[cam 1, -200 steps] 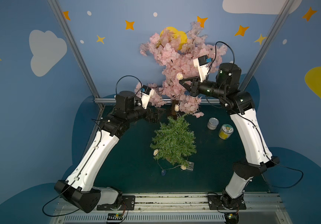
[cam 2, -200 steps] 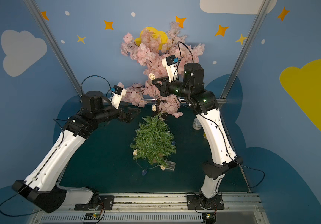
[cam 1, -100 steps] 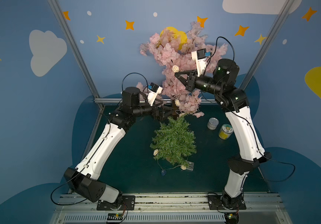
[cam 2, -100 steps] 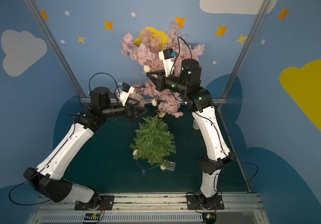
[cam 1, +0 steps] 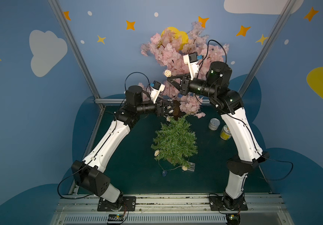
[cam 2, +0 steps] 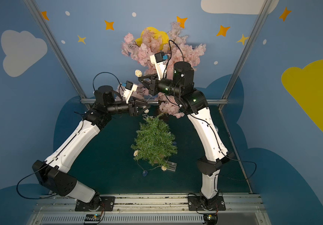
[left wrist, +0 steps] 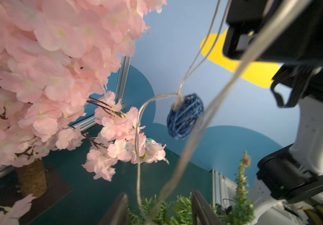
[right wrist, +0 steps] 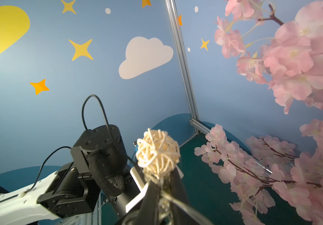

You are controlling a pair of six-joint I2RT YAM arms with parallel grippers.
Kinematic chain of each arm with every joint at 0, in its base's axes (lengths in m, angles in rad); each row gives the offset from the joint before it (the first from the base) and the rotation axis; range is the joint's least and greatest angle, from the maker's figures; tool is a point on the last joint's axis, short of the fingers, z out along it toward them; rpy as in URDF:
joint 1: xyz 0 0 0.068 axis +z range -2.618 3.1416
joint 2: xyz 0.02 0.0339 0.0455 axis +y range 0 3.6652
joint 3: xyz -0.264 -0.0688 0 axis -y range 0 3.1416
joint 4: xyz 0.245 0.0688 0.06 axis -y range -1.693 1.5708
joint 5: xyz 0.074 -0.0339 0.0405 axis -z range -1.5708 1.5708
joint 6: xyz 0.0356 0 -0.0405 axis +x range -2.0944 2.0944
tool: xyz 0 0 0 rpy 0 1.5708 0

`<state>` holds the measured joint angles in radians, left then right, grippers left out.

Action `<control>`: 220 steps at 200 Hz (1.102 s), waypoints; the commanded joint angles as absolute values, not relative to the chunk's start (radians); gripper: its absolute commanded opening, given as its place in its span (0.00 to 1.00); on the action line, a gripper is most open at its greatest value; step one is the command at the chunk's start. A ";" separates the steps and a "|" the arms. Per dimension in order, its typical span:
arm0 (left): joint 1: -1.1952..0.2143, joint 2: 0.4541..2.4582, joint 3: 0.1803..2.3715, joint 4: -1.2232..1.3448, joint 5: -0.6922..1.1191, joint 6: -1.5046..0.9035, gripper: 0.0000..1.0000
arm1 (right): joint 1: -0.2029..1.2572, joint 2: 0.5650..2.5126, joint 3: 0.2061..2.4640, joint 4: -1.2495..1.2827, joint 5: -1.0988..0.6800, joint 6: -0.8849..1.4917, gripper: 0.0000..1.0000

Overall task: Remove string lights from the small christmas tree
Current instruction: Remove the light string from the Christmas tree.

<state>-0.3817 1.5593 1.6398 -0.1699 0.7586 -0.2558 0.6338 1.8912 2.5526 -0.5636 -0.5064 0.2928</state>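
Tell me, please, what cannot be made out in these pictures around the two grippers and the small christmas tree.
1. How the string lights wind through the small christmas tree: needles hide the wire in both top views.
2. The wire running through the left gripper: blurred and cut off by the frame edge in the left wrist view.
3. The yellow can and its label: too small to read in a top view.
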 commanded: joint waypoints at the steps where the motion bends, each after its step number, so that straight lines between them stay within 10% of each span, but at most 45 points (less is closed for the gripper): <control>1: -0.378 1.558 1.634 -0.139 0.756 -0.291 0.24 | 0.646 1.855 2.569 -0.545 -0.512 0.304 0.06; 103: -0.375 1.169 1.454 -0.316 0.188 -0.197 0.05 | 0.725 1.739 2.381 -0.665 -0.480 0.233 0.12; 160: -0.372 0.988 1.447 -0.531 0.107 -0.144 0.05 | 0.862 1.735 2.338 -0.795 -0.393 0.147 0.66; 220: -0.373 0.803 1.500 -0.712 0.061 -0.196 0.05 | 0.948 1.562 2.085 -0.755 -0.267 0.117 0.76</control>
